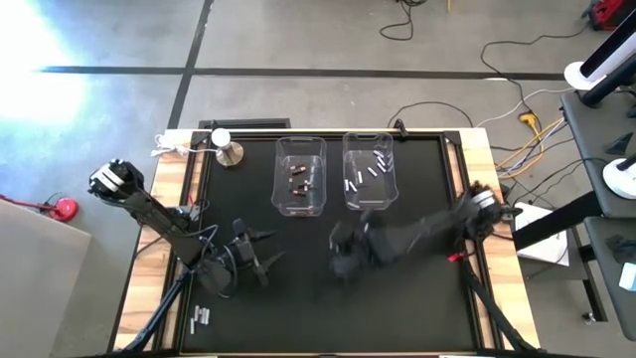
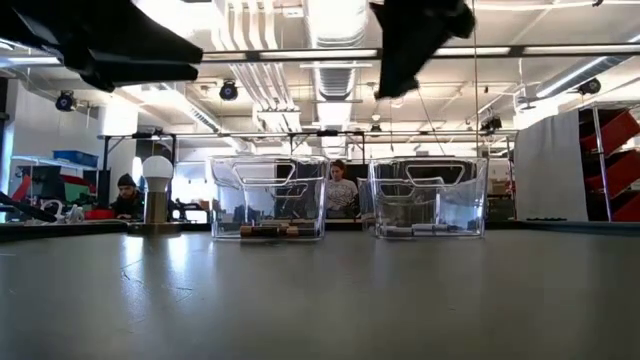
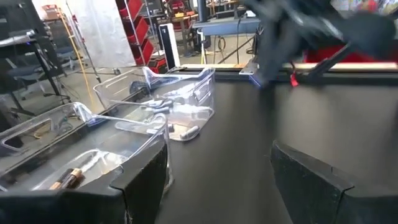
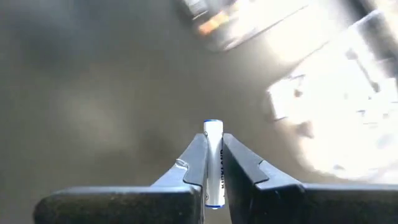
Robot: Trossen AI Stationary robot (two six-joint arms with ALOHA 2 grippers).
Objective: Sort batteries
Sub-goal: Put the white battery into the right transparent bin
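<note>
The right gripper (image 4: 212,163) is clamped on a white battery (image 4: 213,163), upright between its fingertips, tip poking past them. The left gripper (image 3: 217,180) waits, fingers apart.

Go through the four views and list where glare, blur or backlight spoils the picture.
High view: sunlight burns out the floor at upper left. Low view: ceiling lights backlight the arms into silhouettes; the clear bins stay readable. Left wrist view: the right arm beyond is smeared. Right wrist view: the white battery in the right gripper is sharp, while the background is blurred and blown out on one side.
</note>
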